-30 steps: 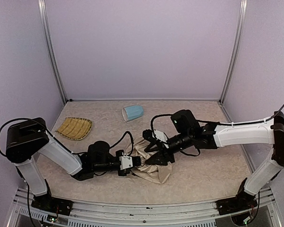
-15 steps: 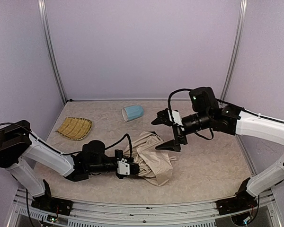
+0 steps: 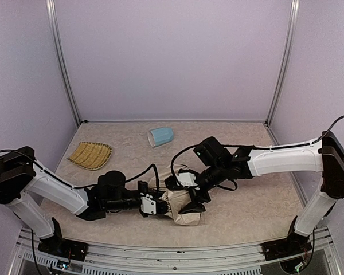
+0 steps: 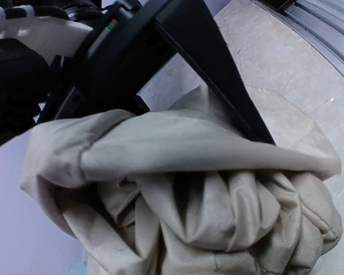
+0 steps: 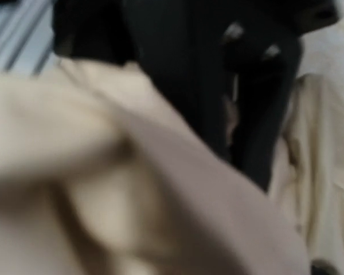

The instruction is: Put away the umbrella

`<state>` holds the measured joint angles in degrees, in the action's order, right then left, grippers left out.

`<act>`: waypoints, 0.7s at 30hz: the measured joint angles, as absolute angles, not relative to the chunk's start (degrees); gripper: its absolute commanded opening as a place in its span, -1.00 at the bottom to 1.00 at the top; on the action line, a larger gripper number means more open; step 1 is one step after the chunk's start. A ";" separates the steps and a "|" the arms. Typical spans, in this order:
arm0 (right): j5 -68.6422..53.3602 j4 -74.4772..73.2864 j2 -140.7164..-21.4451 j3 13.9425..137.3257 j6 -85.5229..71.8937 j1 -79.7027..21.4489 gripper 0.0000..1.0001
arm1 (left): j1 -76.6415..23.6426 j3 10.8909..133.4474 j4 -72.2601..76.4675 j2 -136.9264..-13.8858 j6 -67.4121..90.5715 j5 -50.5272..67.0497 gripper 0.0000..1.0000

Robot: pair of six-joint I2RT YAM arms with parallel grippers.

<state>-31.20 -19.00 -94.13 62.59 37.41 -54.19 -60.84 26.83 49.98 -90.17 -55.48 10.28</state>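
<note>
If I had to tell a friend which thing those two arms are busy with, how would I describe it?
On the pale table, near its front edge, the left gripper and right gripper meet at the umbrella. It is a crumpled heap of cream-beige cloth, unlike the woven yellow tray at the left or the light-blue mug farther back.

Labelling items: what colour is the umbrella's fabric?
Cream-beige umbrella, clearest in the left wrist view.

White links joined by black housings form the left arm (image 3: pixel 57 189) and right arm (image 3: pixel 281 160). Black cables loop behind the black fingers (image 3: pixel 192 207), each pair backed by a white block.
</note>
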 measured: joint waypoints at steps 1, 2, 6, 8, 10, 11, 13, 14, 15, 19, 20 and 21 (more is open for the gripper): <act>-30.26 -16.91 -94.87 61.58 37.21 -54.65 1.00 | -60.82 26.68 50.26 -90.17 -55.31 10.35 -1.00; -29.58 -15.57 -95.18 60.84 36.93 -54.87 0.99 | -60.80 26.55 50.33 -90.17 -55.00 10.46 -1.00; -24.75 -8.97 -95.61 58.02 35.59 -55.61 0.82 | -60.38 26.15 50.52 -90.17 -52.99 11.09 -1.00; -22.65 -7.14 -95.81 57.78 35.29 -55.75 0.70 | -59.90 26.15 50.96 -90.17 -51.99 11.11 -1.00; -20.80 -5.58 -95.83 57.41 35.09 -55.88 0.49 | -59.44 26.15 51.42 -90.17 -51.22 11.05 -1.00; -19.99 -5.13 -95.85 57.28 35.11 -55.94 0.34 | -59.24 26.13 51.64 -90.17 -50.87 11.03 -1.00; -18.68 -4.29 -95.90 57.06 35.29 -56.14 0.12 | -58.98 26.13 51.92 -90.15 -49.89 10.90 -1.00; -18.04 -4.03 -95.94 57.04 35.22 -56.27 0.00 | -58.81 26.13 52.03 -90.15 -49.21 11.00 -1.00; -17.58 -3.77 -96.01 57.04 35.68 -56.38 -0.13 | -58.65 26.13 52.10 -90.15 -48.49 11.20 -1.00; -16.08 -2.85 -95.98 56.58 38.11 -56.77 -0.36 | -58.11 26.13 52.34 -90.17 -45.01 12.12 -1.00; -15.68 -2.52 -95.90 56.34 38.22 -56.90 -0.39 | -58.04 26.11 52.25 -90.17 -44.73 12.27 -0.87; -15.40 -2.02 -95.66 55.94 38.26 -56.95 -0.43 | -58.04 26.09 52.31 -90.17 -44.34 12.29 -0.65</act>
